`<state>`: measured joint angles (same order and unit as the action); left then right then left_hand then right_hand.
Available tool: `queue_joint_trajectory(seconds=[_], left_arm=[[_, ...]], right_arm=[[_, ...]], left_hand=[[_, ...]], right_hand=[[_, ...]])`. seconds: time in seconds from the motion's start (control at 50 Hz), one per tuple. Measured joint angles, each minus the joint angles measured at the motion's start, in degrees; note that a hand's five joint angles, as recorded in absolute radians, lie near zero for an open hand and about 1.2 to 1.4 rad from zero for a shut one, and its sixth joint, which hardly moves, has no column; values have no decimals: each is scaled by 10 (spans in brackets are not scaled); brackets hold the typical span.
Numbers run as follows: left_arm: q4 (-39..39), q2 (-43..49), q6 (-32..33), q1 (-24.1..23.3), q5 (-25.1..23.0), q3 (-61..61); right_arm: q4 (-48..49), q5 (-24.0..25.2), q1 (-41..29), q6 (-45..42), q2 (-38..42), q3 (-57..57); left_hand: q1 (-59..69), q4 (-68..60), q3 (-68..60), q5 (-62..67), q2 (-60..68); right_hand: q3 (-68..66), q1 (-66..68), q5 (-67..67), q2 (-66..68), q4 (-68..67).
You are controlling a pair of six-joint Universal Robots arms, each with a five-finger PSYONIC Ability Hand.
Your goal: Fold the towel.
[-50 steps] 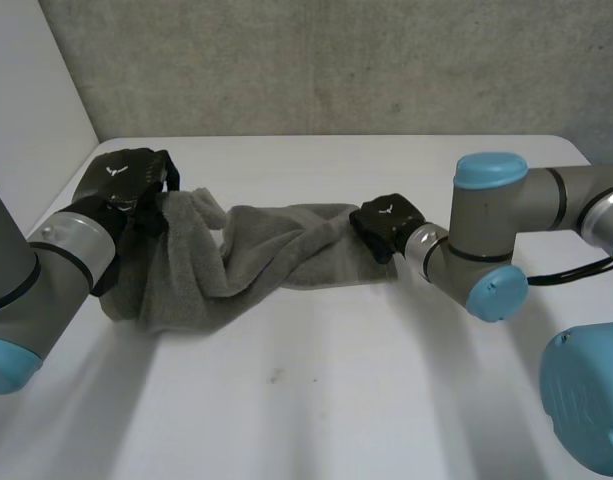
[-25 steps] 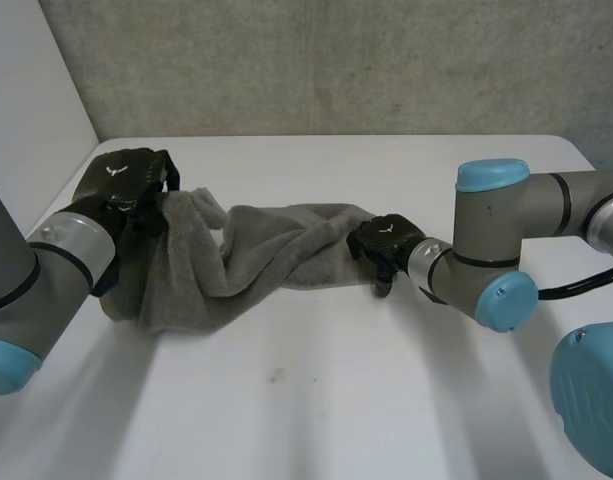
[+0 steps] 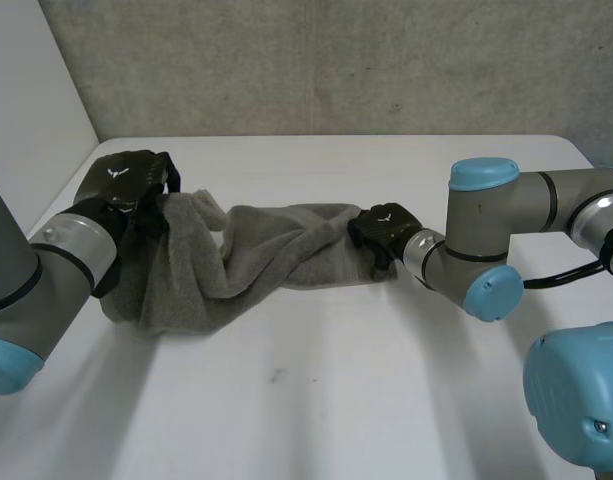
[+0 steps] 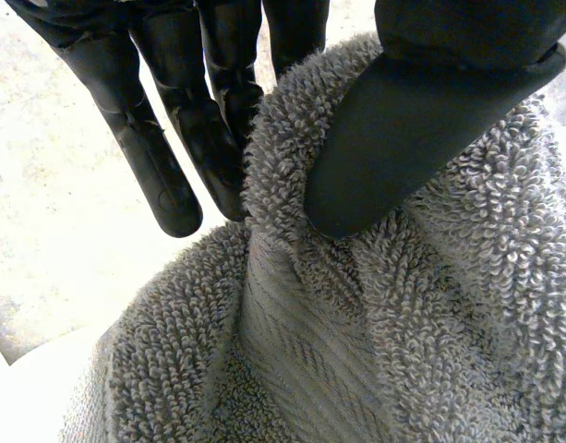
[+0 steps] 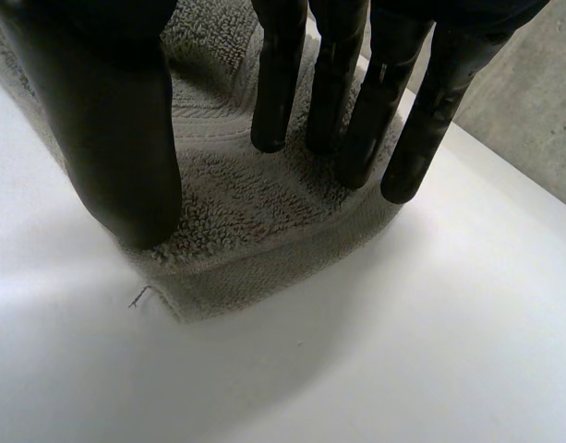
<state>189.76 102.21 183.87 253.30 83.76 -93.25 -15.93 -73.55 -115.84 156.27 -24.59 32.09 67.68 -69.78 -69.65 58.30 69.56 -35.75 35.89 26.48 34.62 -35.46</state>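
Towel (image 3: 251,255): bunched on the table (image 3: 316,400), stretched between the hands.
Left hand (image 3: 126,182): thumb and fingers pinch one end.
Right hand (image 3: 383,226): fingers straight, spread over the opposite corner.

Grey towel (image 3: 256,255) of thick looped terry cloth, rough pile, flatter woven band (image 5: 264,198) near its edge, smooth matt white worktop (image 3: 336,400), left hand (image 3: 126,180) and right hand (image 3: 381,228) in matt black plastic-looking shells, glossy light-blue caps (image 3: 483,172), rough speckled wall (image 3: 336,70)
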Motion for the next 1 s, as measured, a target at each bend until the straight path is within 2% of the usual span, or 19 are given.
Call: queue_joint_trajectory(seconds=[0.06,0.2,0.54,0.82,1.0], left_arm=[[0,0,0,0,0,0],[1,1,0,0,0,0],[1,1,0,1,0,0],[0,0,0,0,0,0],[-1,-3,0,-1,1,0]], right_arm=[[-3,0,0,0,4,-5],[-14,-1,0,0,18,-29],[-23,4,0,0,35,-53],[-29,19,2,5,24,-53],[-87,48,15,5,-41,-23]], left_hand=[[0,0,0,0,0],[0,0,0,0,0],[0,0,0,0,0],[0,0,0,0,0],[0,0,0,0,0]], right_hand=[[-27,26,27,30,-28],[-190,190,176,204,-193],[-394,391,388,403,-398],[-409,395,398,416,-413],[-409,395,398,416,-413]])
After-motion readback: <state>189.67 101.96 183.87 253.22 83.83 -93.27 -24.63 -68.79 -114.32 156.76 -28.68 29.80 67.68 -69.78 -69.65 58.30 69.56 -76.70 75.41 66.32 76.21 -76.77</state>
